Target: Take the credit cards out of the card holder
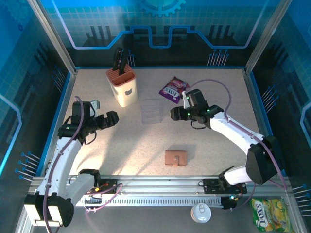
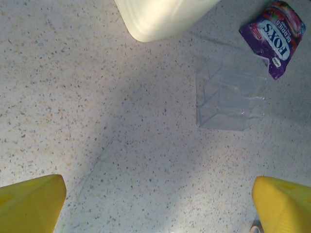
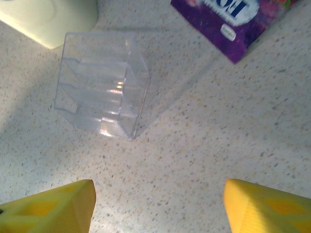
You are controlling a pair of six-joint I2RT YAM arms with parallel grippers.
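Left gripper (image 1: 112, 118): gaped wide, empty, over table (image 1: 146, 141). Right gripper (image 1: 174, 113): stood parted, empty, near clear tray (image 1: 150, 110). Card holder (image 1: 175, 158): lay closed by near edge, well apart from both. Judged likely to skid if pinched flat, credit cards trapped inside. Purple packet (image 1: 173, 89): read "FOXS".

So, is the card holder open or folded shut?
Shut: the card holder lies folded flat, strap tab over its brown cover, no inner sleeves showing.
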